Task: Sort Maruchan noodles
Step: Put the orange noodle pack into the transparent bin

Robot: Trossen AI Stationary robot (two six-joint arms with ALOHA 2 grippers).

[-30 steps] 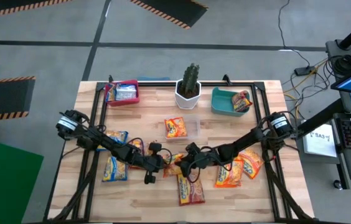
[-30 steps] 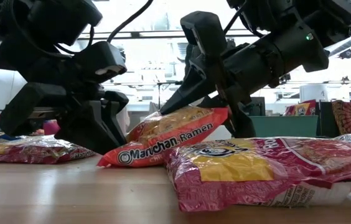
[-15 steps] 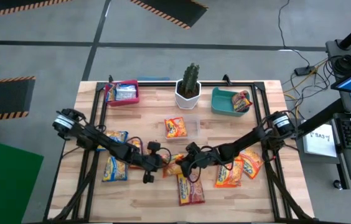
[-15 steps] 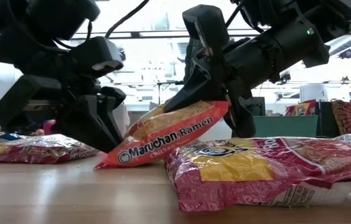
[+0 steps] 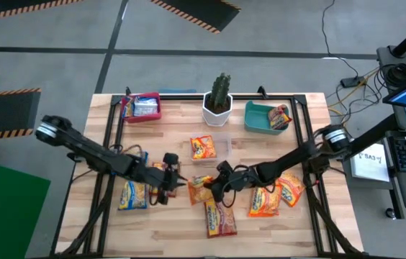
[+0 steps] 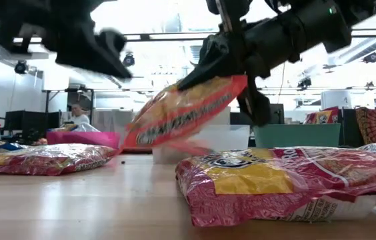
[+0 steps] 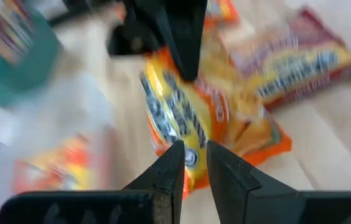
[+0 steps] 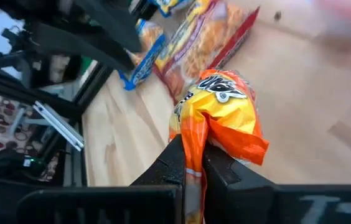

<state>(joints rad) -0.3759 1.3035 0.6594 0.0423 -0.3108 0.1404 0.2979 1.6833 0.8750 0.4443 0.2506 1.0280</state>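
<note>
A potted cactus stood at the back middle of the wooden table, between a red bin holding a packet and a teal bin holding another. Just in front of the cactus lay 1 orange packet on a clear tray. Near the left side lay a yellow-and-blue packet; near the right lay 2 more orange ones, and a red-and-yellow packet sat close to the low camera, filling the foreground.

The right gripper was at the table's middle, its fingers pinched shut on the edge of an orange Maruchan packet. The packet hung tilted, clear of the tabletop, its free end drooping toward the left arm's side. In the right wrist view the packet's crimped edge sat clamped between both fingers.

The left gripper hovered just beside that packet, apart from it, fingers nearly together with a narrow gap and nothing between them.
</note>
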